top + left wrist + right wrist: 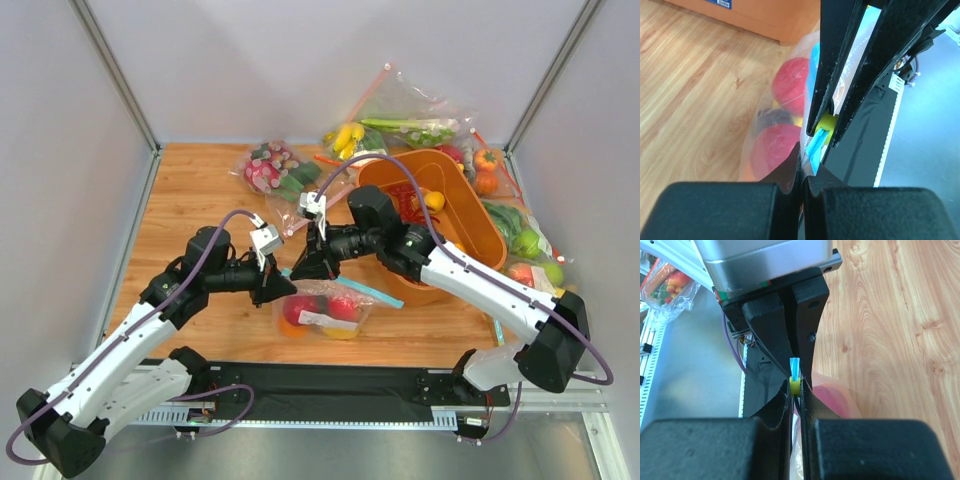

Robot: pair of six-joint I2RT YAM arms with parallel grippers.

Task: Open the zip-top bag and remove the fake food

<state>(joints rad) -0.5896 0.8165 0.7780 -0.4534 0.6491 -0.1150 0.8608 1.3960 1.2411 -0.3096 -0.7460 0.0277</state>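
Working at the opening step, the two arms are meeting over the near middle of the table, where the zip-top bag (322,318) is being held upright with the fake food (300,308) inside it, red, orange and yellow pieces pressing against the clear film. The left gripper (801,167) is pinching the teal zip strip (815,146) at its left end with its fingers fully together, and the right gripper (823,131) is clamping narrowly on the small yellow slider (795,385) just beside it (the two sets of fingertips are almost touching). Judging from this, the bag is not yet opened. The next move is calling for the left arm to be anchoring the strip while the right is drawing the slider rightward along it without slipping off. Grey walls (300,70) are enclosing the wooden table (190,200); an orange tub (480,225) is sitting to the right, and other filled bags (280,168) are lying at the far edge.
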